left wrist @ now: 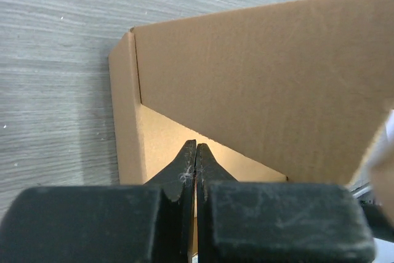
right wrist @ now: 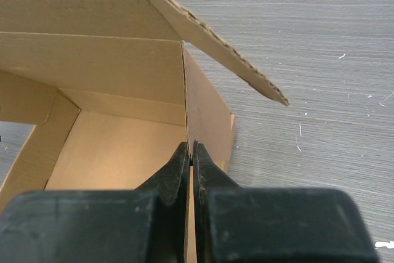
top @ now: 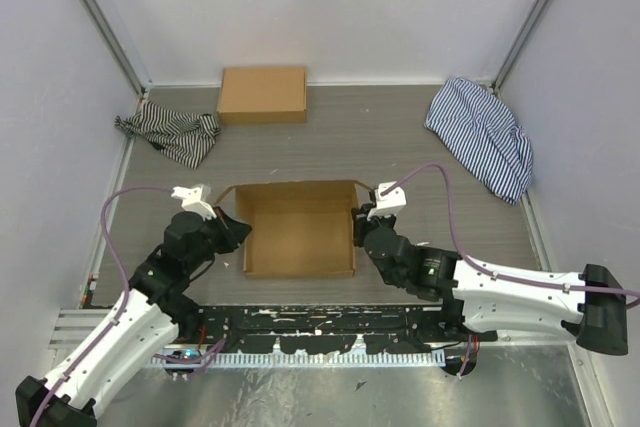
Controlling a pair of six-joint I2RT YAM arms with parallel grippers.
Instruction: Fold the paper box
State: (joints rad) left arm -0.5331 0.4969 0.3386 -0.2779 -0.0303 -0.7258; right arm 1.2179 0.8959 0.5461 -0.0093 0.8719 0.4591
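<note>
**A:** Grey wood-grain table (top: 380, 147) is stretching between white walls (top: 330, 7). What is sitting at the far left?

**B:** A crumpled striped cloth (top: 172, 135) is lying at the table's left edge. Just to its right, a closed brown box (top: 262, 94) is resting at the back edge, well apart from both grippers.

**A:** And the left gripper (top: 243, 231)?

**B:** It is reaching in from the lower left and meeting the left side wall of the paper box (top: 300, 232). In its wrist view its fingers (left wrist: 183, 169) are pressing together with no cardboard caught between them. A broad panel (left wrist: 258, 84) of the same box is standing up beyond the fingertips.

**A:** Where is the paper box sitting?

**B:** It is lying in the middle of the table, towards the near edge. It is facing open side up, with its side walls standing and its floor showing.

**A:** What is the right gripper (top: 357, 233) doing?

**B:** It is coming in from the lower right and clamping the box's right side wall. Its wrist view is showing the wall's upright edge running down between the closed fingers (right wrist: 174, 173). Above them, a flap (right wrist: 215, 41) with a rough edge is jutting out over the bare table.

**A:** Anything further right?

**B:** A blue-and-white striped cloth (top: 482, 137) is lying in a heap near the right edge, well apart from the paper box.
</note>
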